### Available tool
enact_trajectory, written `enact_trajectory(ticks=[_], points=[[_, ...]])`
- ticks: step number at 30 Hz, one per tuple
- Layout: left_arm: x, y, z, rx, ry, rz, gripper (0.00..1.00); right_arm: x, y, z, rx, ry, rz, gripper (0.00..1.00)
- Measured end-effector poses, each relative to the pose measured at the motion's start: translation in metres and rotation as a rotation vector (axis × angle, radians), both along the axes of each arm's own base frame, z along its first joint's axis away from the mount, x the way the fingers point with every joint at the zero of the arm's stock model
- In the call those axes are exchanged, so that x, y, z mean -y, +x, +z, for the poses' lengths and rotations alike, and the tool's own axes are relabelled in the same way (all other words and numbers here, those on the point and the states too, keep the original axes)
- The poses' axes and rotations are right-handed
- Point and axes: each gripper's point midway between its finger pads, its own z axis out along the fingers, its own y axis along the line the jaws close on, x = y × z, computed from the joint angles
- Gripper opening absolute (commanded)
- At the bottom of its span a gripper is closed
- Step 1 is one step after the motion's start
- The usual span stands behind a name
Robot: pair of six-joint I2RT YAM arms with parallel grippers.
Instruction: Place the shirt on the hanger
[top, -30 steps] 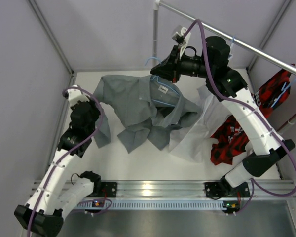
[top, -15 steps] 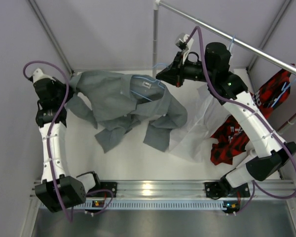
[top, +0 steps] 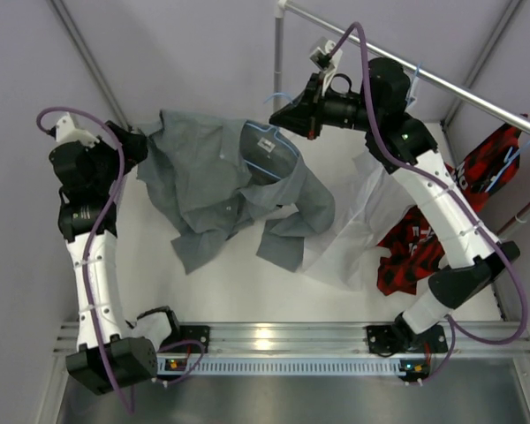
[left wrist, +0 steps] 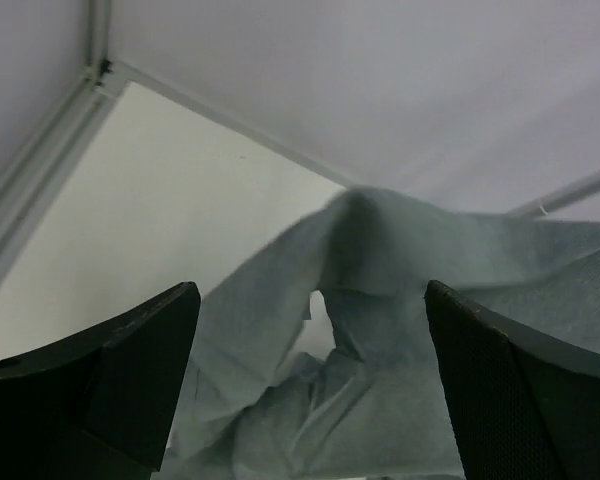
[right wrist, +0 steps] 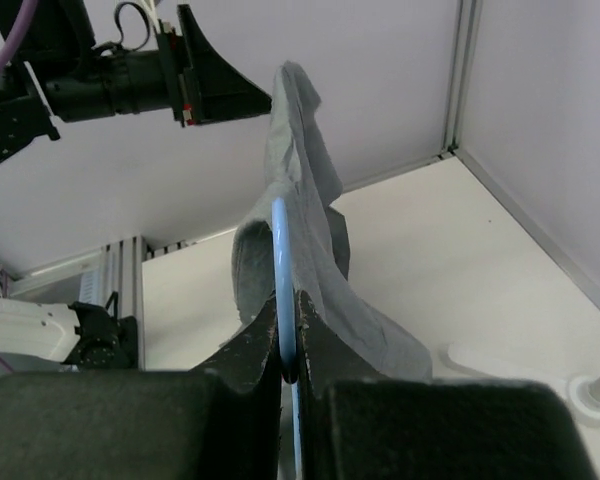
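The grey shirt (top: 214, 181) is held up off the table, draped over the light-blue hanger (top: 250, 150), whose frame sits inside the collar. My right gripper (top: 284, 119) is shut on the hanger's thin wire (right wrist: 284, 290) near the hook, and shirt fabric (right wrist: 305, 190) hangs over the wire ahead of the jaws. My left gripper (top: 134, 141) is raised at the shirt's left shoulder. In the left wrist view its jaws stand wide open (left wrist: 310, 292), with the shirt (left wrist: 400, 340) just beyond the fingertips and nothing pinched between them.
A white shirt (top: 358, 234) hangs right of the grey one. A red-and-black garment (top: 413, 254) hangs beside it from the metal rail (top: 424, 75) at the back right. Walls close in left and behind.
My left arm carried the shirt's shoulder up and to the left, then its jaws opened and let the fabric go. The right gripper kept its hold on the hanger and barely moved.
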Motion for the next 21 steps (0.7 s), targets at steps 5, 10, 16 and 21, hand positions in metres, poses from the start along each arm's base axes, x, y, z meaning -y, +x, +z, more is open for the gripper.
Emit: enact_trajectory(ticks=[5,10,16,21], points=[[-0.011,-0.019,0.032,0.041,0.090,0.070,0.98,-0.005,-0.003,0.029,0.061,0.011,-0.021,0.00],[0.058,-0.053,0.149,0.326,0.223,-0.247,0.98,-0.021,-0.017,0.059,0.145,0.022,-0.049,0.00],[0.176,-0.135,0.211,0.667,0.480,-0.871,0.98,-0.033,-0.025,0.051,0.158,-0.037,-0.103,0.00],[0.211,-0.157,0.177,0.739,0.564,-1.226,0.98,-0.027,-0.027,0.030,0.122,-0.107,-0.102,0.00]])
